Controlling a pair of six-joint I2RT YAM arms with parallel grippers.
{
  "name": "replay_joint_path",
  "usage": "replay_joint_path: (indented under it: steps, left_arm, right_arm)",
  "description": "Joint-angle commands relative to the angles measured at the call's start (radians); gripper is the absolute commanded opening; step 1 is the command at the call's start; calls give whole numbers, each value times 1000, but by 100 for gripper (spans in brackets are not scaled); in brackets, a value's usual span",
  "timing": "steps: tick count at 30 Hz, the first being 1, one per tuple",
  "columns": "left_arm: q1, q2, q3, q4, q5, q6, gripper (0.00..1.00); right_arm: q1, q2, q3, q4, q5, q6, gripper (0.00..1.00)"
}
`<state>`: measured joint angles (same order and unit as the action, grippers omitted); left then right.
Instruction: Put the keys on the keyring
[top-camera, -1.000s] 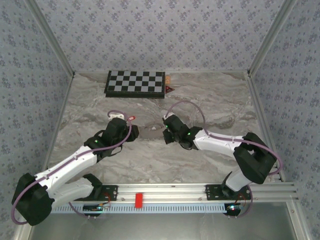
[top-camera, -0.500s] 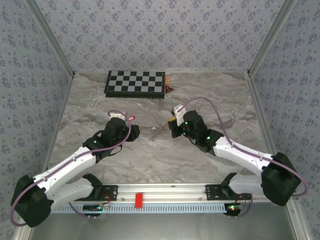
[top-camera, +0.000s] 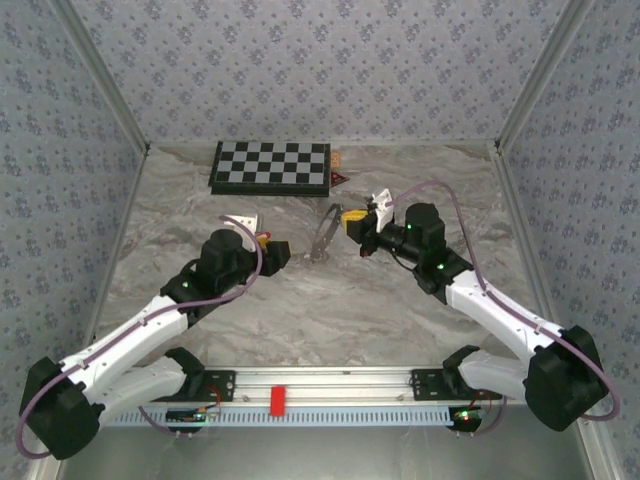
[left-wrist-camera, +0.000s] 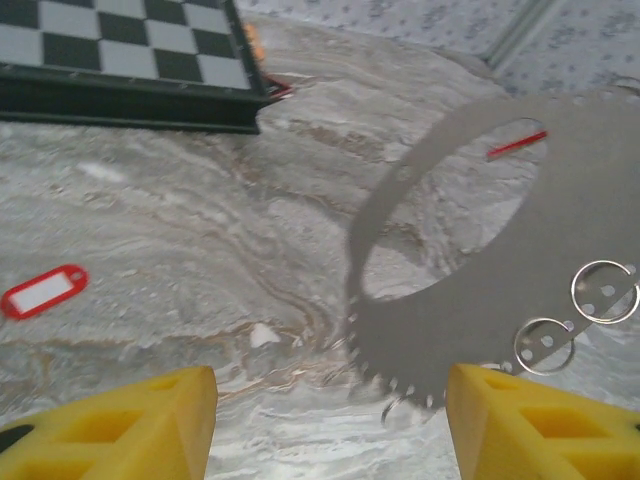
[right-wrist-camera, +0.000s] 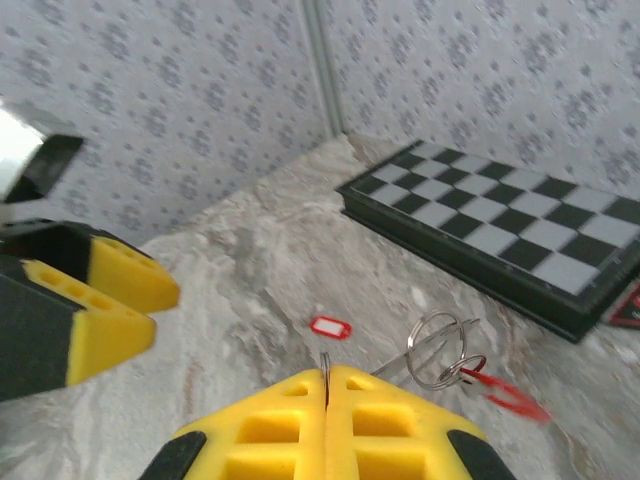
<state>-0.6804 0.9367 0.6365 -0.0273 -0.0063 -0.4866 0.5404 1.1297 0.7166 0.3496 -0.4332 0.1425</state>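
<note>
My right gripper (top-camera: 352, 225) is shut on the edge of the keyring (top-camera: 323, 234), a thin pale grey loop held up off the table. In the right wrist view the loop's edge (right-wrist-camera: 325, 364) sits pinched between the yellow fingers (right-wrist-camera: 400, 420). Small split rings (right-wrist-camera: 438, 350) dangle from it with one red key (right-wrist-camera: 500, 392), blurred. The other red key (right-wrist-camera: 330, 327) lies flat on the table, beside my left gripper (top-camera: 274, 252). The left gripper (left-wrist-camera: 330, 420) is open, with the keyring (left-wrist-camera: 470, 320) hanging just ahead and to its right, and the loose key (left-wrist-camera: 43, 290) to its left.
A chessboard (top-camera: 270, 167) lies at the back of the marble table (top-camera: 400, 320), with a small dark-red triangular piece (top-camera: 338, 178) at its right end. A red block (top-camera: 277, 398) sits on the front rail between the arm bases. Patterned walls close in on three sides.
The right arm has swung up, lifting the keyring off the table. The left gripper has shifted slightly right and opened toward the loop. The loose key has stayed in place.
</note>
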Motion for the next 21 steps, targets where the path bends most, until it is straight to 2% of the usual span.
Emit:
replay_joint_path:
  steps: [1, 12, 21]
  left_arm:
    - [7, -12, 72, 68, 108, 86, 60]
    - [7, -42, 128, 142, 286, 127, 53]
    - [7, 14, 183, 250, 387, 46, 48]
  right_arm:
    - [-18, 10, 1, 142, -152, 58, 0]
    - [-68, 45, 4, 365, -342, 250, 0]
    - [-66, 67, -8, 573, -351, 442, 0]
